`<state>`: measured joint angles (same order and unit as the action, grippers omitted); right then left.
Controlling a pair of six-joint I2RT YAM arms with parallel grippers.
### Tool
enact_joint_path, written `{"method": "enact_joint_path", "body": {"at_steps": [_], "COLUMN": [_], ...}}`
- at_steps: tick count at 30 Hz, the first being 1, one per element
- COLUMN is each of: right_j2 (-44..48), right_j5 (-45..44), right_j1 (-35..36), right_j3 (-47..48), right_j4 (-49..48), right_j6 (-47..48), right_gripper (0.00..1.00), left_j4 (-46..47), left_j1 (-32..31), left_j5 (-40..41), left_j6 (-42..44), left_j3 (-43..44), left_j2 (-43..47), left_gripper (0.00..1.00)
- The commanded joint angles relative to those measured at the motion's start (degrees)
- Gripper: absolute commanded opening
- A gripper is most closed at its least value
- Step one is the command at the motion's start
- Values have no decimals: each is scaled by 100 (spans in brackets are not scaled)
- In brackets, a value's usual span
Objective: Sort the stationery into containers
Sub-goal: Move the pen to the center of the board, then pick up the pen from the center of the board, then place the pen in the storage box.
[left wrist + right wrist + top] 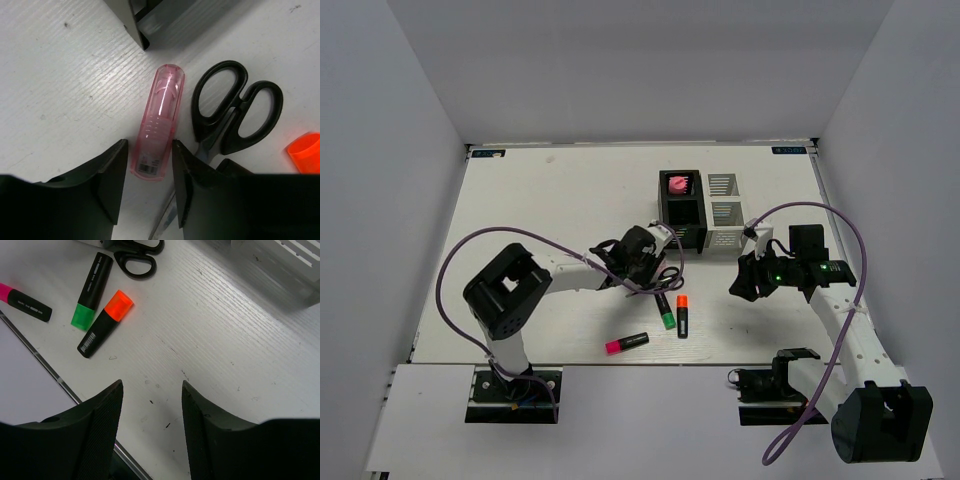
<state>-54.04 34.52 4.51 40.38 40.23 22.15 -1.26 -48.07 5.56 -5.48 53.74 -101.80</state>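
Pink tube (pixel 157 125) lies flat on the bench (pixel 60 90), centre of the left wrist view, with the scissors (pixel 235 107) just beside it at right. I have the left pincer (pixel 149 150) open astride its lower end, set across the width so closing should grip squarely. The right pincer (pixel 151 390) hangs open and empty; three highlighters (pixel 106 322) lie at the upper left of its view.

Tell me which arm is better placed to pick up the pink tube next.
Left. The left pincer straddles the pink tube beside the scissors; the right pincer hangs over bare table, away from it.
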Motion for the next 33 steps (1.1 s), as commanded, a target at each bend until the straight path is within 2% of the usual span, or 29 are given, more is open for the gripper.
{"method": "enact_joint_path", "body": {"at_steps": [1,4,5,7,8,9,12,13,14,15,17,18,19,20,22,24,25,26,30,33], "right_j2": [34,34,51,60,52,52,69,69,52,52,69,69,60,34,16,7,-1,16,60,51], "right_j5": [98,98,98,99,90,90,81,81,81,81,46,54,124,186,274,231,222,187,186,178], "right_j1": [-21,-21,-21,-29,-12,-21,-12,-12,-12,-12,6,6,-3,-12,-12,6,-12,-3,-12,-3], "right_j3": [163,163,172,181,163,172,163,163,163,154,163,163,172,181,216,225,225,207,189,189], "right_j4": [11,11,11,20,11,3,11,20,20,-32,-24,-6,29,38,125,134,91,99,64,73], "right_j6": [70,70,79,70,70,70,70,70,70,79,9,35,78,122,184,184,167,149,114,123], "right_gripper": [54,54,54,54,54,54,54,54,69,75,78,73,60,28,4,9,16,28,36,36], "left_j4": [-147,-208,-234,-287,-287,-287,-340,-453,-515,-690,-954,-1129,-1270,-1341,-1377,-1421,-1500,-1492,-1299,-1254], "left_j1": [96,149,167,184,210,202,202,193,176,132,97,62,44,35,26,35,44,35,61,61], "left_j5": [-46,-160,-196,-248,-362,-389,-503,-504,-521,-547,-547,-739,-776,-819,-846,-811,-802,-863,-1057,-1119], "left_j6": [-15,-33,-59,-85,-111,-120,-164,-182,-165,-130,55,151,230,257,432,503,695,732,706,697], "left_j3": [41,32,14,-30,-47,-100,-258,-267,-224,-180,161,277,626,742,1180,1558,1822,2068,2773,3432], "left_j2": [-33,-103,-112,-156,-139,-78,273,701,844,1011,1513,1627,1811,1856,1875,1708,1542,1340,715,179], "left_gripper": [50,37,27,18,8,5,0,0,0,0,0,0,0,0,0,0,0,0,0,0]}}
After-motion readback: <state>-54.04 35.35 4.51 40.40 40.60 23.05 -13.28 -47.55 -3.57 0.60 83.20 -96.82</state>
